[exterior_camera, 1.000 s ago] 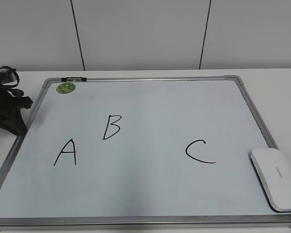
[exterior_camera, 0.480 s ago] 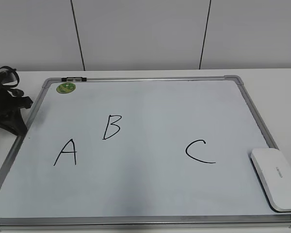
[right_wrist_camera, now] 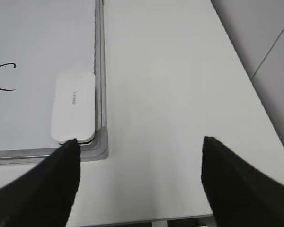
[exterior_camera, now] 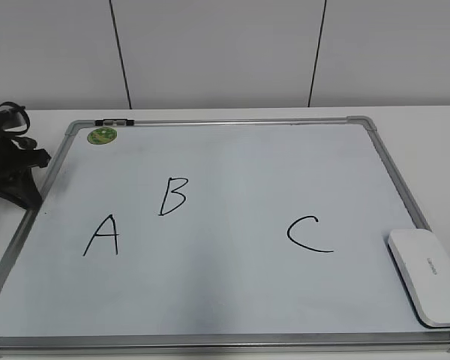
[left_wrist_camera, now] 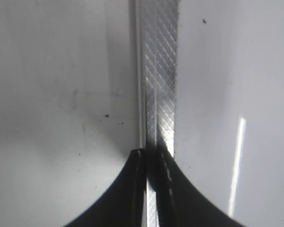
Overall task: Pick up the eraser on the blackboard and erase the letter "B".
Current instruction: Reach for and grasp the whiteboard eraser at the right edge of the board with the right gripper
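A: Ahead of the right gripper (right_wrist_camera: 139, 144) and to its left, what do you count?
B: One eraser (right_wrist_camera: 74, 107), in the near right corner of one board (exterior_camera: 232, 300), touching the frame. The jaws stand wide apart, holding nothing.
A: And letters?
B: Three: A (exterior_camera: 102, 235), B (exterior_camera: 172, 196), C (exterior_camera: 309, 234), all far from that gripper.
A: The left gripper (left_wrist_camera: 154, 158)?
B: Its fingers are pressed together over the frame. The board lies on a white table (right_wrist_camera: 170, 71); a grey wall (exterior_camera: 225, 52) is behind.

One blackboard (exterior_camera: 225, 150) is lying on the counter (exterior_camera: 420, 124), carrying three letters, one eraser (exterior_camera: 427, 276) and one green sticker (exterior_camera: 102, 136).
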